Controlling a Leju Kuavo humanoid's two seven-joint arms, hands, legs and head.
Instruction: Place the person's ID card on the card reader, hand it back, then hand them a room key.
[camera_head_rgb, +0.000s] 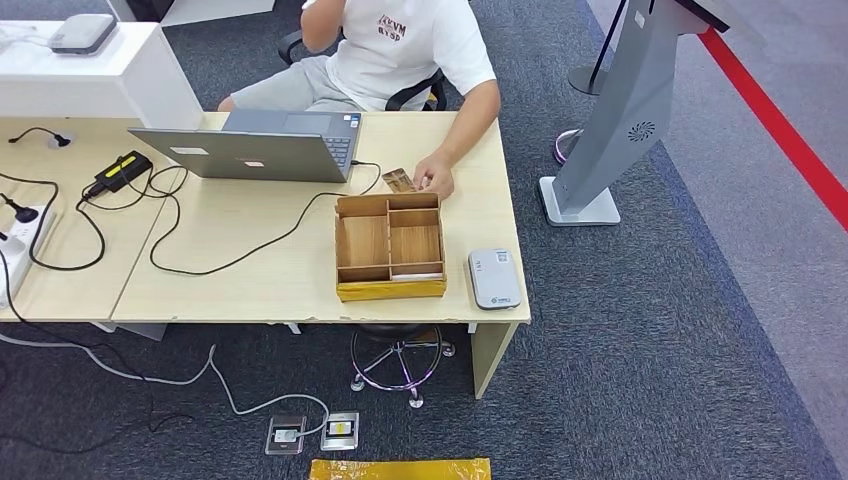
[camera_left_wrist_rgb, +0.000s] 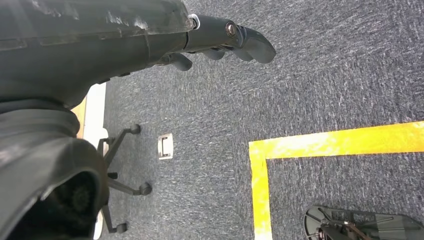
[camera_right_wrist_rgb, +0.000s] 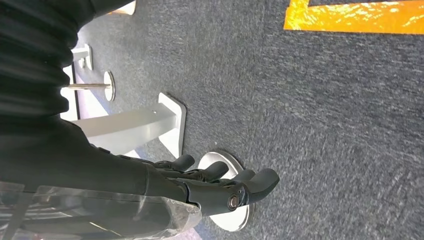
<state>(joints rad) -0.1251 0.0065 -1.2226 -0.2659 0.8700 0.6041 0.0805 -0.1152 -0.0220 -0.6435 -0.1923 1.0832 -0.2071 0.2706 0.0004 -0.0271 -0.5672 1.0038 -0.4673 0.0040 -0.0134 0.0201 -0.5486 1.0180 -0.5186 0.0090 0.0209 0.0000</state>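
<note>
Hidden or unclear: the person (camera_head_rgb: 400, 50) behind the tabltop is cut off by the head view's upper edge at the shoulders; the print on the ID card (camera_head_rgb: 399, 180) is too small to read; whether room keys lie in the wooden organiser (camera_head_rgb: 389, 247) cannot be told, though a thin pale strip shows in its near compartment.
ID card: a small brownish rectangle, flat on the tabletop (camera_head_rgb: 250, 285) at the far edge of the organiser, at about 12 o'clock from it, under the fingertips of the person's hand (camera_head_rgb: 436, 176).
Card reader (camera_head_rgb: 494, 278): a grey rounded-rectangle slab with a smooth top, at 3 o'clock from the organiser, near the tabletop's right corner.
Organiser: open light-wood box with thin dividers and a yellow front face.
Tabletop: pale wood-grain laminate, carrying a grey laptop (camera_head_rgb: 250, 148), a black power brick (camera_head_rgb: 122, 170) and looping black cables.
Floor: dark blue-grey carpet with yellow tape lines (camera_left_wrist_rgb: 300, 147).
Left robot hand (camera_left_wrist_rgb: 225, 42): dark, smooth, hanging over the carpet, fingers loosely spread and holding nothing.
Right robot hand (camera_right_wrist_rgb: 220, 182): likewise empty, fingers apart, over the round white base (camera_right_wrist_rgb: 227, 200) of a stand.
Card relative to the robot hands: well apart; both hang by the floor while the card lies up on the tabletop.
</note>
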